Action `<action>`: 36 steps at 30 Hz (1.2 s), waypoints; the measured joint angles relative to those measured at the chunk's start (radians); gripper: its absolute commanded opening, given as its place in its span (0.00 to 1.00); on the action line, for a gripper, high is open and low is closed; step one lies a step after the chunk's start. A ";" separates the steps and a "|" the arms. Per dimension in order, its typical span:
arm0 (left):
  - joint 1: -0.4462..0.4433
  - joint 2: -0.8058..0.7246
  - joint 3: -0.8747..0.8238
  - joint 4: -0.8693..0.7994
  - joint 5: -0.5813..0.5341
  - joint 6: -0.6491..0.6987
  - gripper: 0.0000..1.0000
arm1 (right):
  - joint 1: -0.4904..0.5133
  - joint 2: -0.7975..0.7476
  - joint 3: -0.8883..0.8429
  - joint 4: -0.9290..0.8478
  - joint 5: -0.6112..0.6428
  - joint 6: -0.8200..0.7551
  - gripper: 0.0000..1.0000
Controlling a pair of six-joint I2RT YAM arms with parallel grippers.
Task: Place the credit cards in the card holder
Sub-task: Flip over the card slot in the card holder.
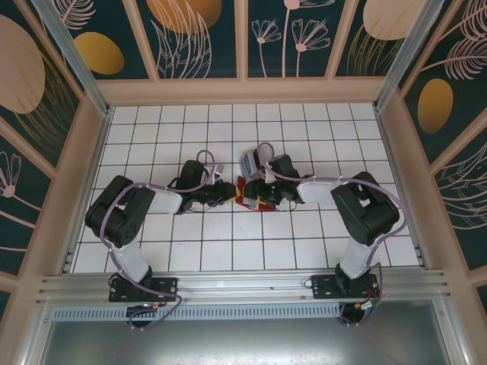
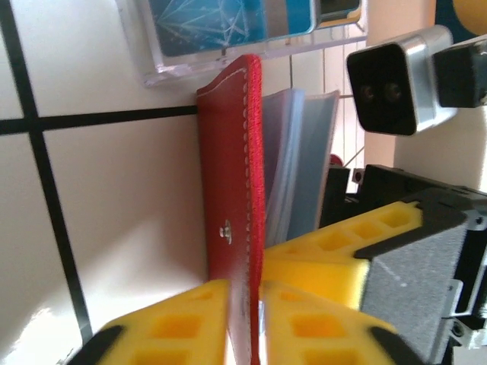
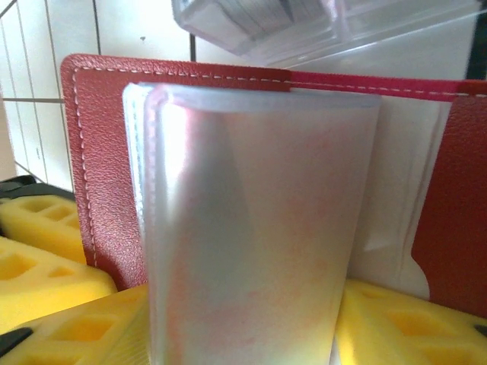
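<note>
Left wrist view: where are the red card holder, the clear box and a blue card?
card holder (image 2: 228, 152), left wrist view, on its red outer cover.
clear box (image 2: 183, 67), left wrist view, on its near wall.
blue card (image 2: 205, 19), left wrist view, on its patterned face.

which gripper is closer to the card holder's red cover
Left. The left gripper straddles the red cover of the card holder edge-on; the right gripper is around the clear pockets inside it.

On the table (image 1: 228, 251), the card holder (image 1: 245, 192) stands on edge between my left pincer (image 1: 230, 196) and right pincer (image 1: 261, 200) (cover towards the left one); the clear box (image 1: 249, 161) lies just behind.
</note>
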 measured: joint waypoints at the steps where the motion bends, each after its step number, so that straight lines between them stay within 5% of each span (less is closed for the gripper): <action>1: 0.000 0.000 0.001 -0.012 -0.001 0.012 0.36 | 0.000 0.000 -0.006 0.013 -0.003 0.000 0.57; 29: 0.000 0.046 0.032 -0.007 -0.023 0.039 0.40 | -0.019 -0.001 -0.152 0.309 -0.192 -0.003 0.38; 36: 0.003 0.043 0.023 0.024 -0.016 0.026 0.50 | -0.019 0.000 -0.156 0.309 -0.195 -0.003 0.32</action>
